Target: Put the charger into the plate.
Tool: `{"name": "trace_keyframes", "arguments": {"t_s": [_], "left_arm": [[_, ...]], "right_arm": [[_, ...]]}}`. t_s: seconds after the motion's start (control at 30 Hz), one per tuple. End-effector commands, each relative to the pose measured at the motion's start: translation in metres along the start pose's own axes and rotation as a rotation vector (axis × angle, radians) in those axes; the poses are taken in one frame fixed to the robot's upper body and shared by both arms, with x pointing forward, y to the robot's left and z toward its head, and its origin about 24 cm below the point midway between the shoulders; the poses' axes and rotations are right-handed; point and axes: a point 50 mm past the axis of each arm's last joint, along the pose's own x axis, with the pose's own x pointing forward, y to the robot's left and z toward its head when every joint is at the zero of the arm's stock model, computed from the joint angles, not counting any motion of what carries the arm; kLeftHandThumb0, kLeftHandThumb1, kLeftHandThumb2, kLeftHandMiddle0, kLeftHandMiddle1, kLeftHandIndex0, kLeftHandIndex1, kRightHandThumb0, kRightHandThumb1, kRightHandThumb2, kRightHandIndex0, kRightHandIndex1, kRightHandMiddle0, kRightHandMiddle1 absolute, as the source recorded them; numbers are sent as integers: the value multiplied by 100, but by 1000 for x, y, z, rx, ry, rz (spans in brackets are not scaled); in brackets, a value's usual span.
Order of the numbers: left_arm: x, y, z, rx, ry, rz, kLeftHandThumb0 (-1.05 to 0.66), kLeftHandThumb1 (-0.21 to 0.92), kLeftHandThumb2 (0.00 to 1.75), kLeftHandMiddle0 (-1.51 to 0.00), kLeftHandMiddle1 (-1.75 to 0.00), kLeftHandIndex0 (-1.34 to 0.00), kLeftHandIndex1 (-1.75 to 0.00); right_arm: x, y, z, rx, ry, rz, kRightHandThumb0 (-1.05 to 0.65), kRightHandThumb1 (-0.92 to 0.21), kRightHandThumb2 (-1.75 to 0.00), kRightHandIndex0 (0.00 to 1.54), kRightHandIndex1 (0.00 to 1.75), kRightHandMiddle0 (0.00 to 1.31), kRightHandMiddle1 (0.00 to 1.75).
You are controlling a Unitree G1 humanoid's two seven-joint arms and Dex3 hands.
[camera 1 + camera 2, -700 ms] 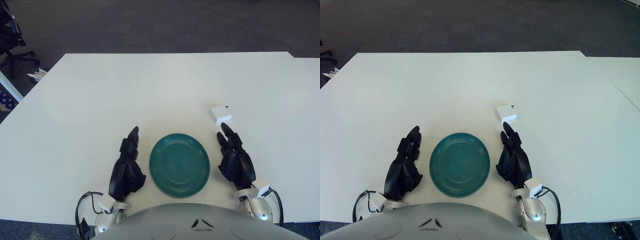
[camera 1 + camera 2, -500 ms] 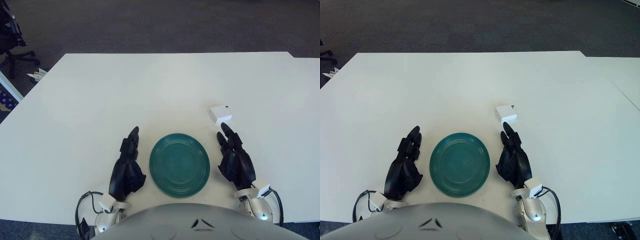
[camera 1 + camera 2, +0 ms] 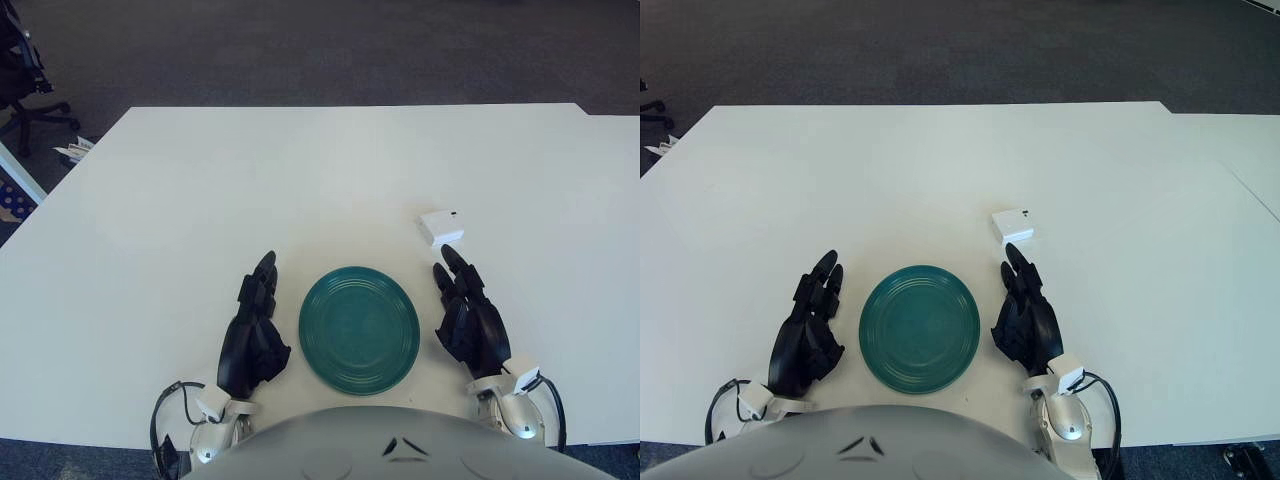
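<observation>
Plate: green plate (image 3: pixel 358 329) sits at the near edge of the white table (image 3: pixel 300 180), bare inside.
Left hand: left hand (image 3: pixel 252 335) shows just left of the plate, black fingers (image 3: pixel 262 280) extended and relaxed, holding nothing.
Right hand: right hand (image 3: pixel 470 320) shows just right of the plate, fingers loosely stretched forward, holding nothing.
Charger: small white charger (image 3: pixel 441 227) lies flat on the table, beyond the plate and to its right, just ahead of the right hand's fingertips, apart from them.
Table: plain white, wide, running far past the plate.
Room: dark grey carpet (image 3: pixel 320 50) beyond the table; an office chair (image 3: pixel 25 70) far left of the plate.
</observation>
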Motion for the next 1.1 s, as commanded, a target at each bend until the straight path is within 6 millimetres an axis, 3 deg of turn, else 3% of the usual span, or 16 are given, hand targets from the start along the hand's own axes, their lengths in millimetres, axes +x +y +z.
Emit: {"name": "trace_keyframes", "arguments": {"t_s": [0.0,0.17,0.3,0.4,0.7,1.07], "left_arm": [[-3,0,-15,-24,89,14,-98,92,111,-20,-1,0,-49],[-2,-2,-16,-29,93,14,-98,92,111,-19,0,0,-49],[-3,-4,-18,-8,88,6,-98,92,110,-19,0,0,-48],[-2,-5,-19,-1,75,1,-99,92,110,-19,0,0,-46],[0,-7,-22,-16,43,-7,-100,92,109,-19,0,0,-41],[4,-9,-22,-42,36,-11,-100,92,110,-19,0,0,-42]], "right_arm": [[13,-28,28,-370,-195,-67,-80,-92,-60,25,2,0,58],[22,-40,28,-636,-278,-67,-84,-92,-49,27,1,0,65],[43,-57,21,-917,-315,-24,-89,-92,-44,29,2,0,68],[51,-60,24,-1035,-343,-3,-92,-92,-43,30,1,0,67],[70,-61,38,-1201,-395,26,-93,-92,-43,29,0,0,65],[86,-65,44,-1252,-401,54,-94,-92,-49,25,0,0,61]]}}
